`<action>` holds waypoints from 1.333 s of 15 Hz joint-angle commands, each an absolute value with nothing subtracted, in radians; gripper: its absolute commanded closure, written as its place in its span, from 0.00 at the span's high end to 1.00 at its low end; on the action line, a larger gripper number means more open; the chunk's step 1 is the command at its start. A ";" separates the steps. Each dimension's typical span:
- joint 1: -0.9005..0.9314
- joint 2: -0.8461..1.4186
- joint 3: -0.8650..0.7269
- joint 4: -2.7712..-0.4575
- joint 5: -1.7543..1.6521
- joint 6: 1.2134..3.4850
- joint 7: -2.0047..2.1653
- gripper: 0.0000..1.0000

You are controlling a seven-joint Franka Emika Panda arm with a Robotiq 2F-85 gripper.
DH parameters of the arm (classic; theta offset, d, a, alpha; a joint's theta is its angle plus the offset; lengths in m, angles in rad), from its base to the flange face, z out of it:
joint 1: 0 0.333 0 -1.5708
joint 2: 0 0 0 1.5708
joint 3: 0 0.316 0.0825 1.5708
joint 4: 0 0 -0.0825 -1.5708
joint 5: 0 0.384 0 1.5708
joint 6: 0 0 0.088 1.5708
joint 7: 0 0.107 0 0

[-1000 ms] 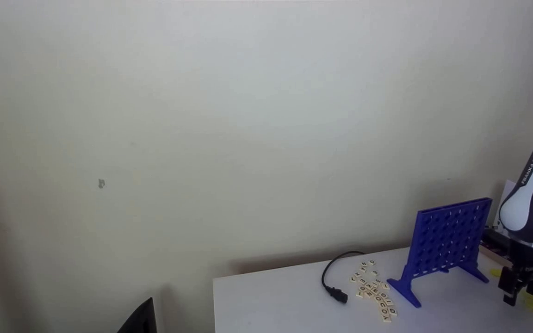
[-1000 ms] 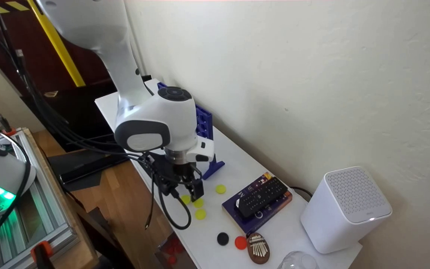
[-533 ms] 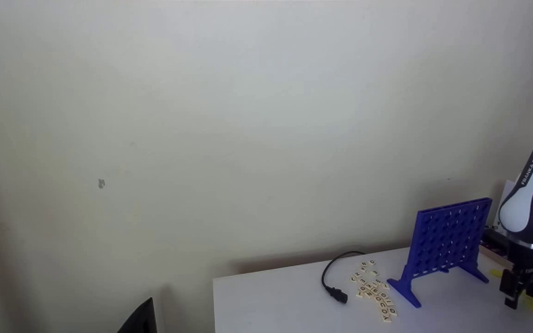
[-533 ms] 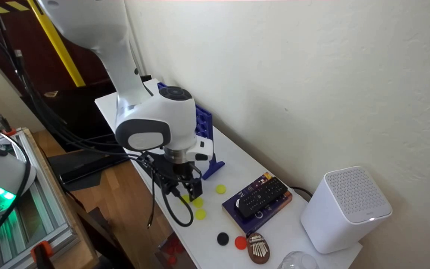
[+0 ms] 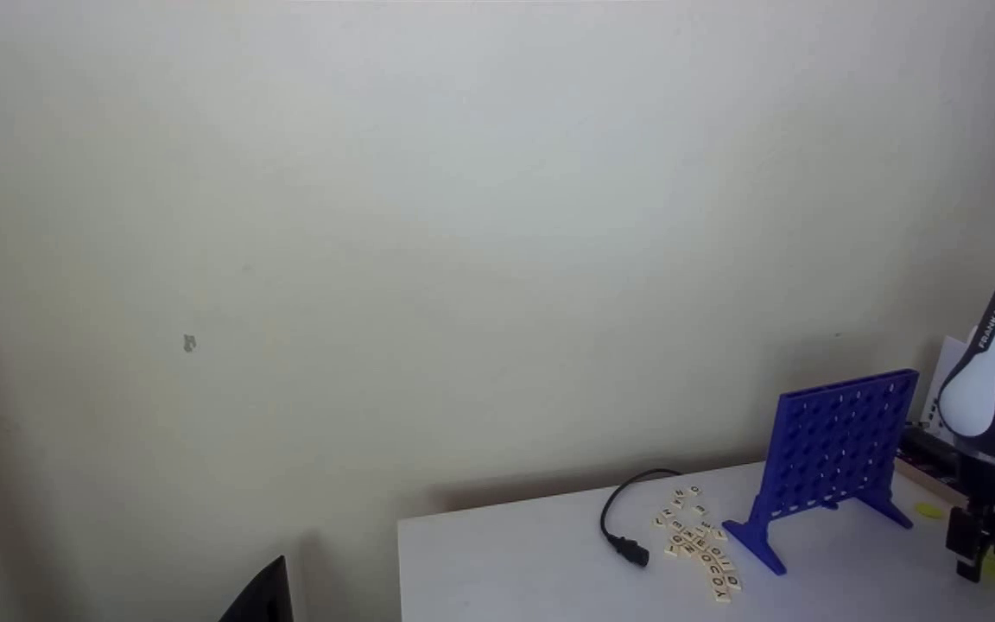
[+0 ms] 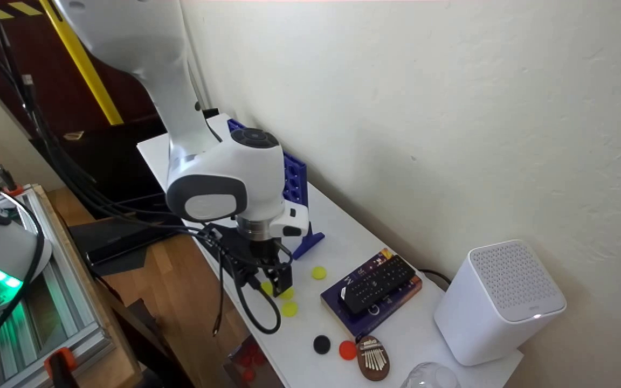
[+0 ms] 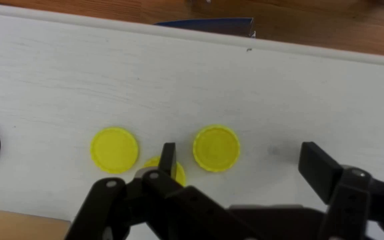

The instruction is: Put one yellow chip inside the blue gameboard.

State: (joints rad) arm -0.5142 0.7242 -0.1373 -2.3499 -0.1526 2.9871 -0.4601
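In an exterior view, the upright blue plastic gameboard stands on the white rectangular table, near the pale wall. In an exterior view, brown wooden flooring lies below. Wrist view: black two-finger gripper, jaws spread; round yellow plastic chip flat on the table, framed between them.

Chips on tbl, nr gameboard

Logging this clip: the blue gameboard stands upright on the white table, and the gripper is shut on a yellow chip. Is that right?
Not quite: the gripper is open, holding nothing. The wrist view shows its jaws apart, with a yellow chip seen between them, flat on the white table. The blue gameboard does stand upright there.
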 commanded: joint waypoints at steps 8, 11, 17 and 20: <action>-0.493 0.751 -0.162 -2.321 -0.184 2.984 -0.450 1.00; -0.499 0.760 -0.162 -2.310 -0.179 2.982 -0.447 0.97; -0.513 0.718 -0.142 -2.351 -0.187 2.999 -0.469 1.00; -0.502 0.726 -0.142 -2.342 -0.186 2.989 -0.463 0.99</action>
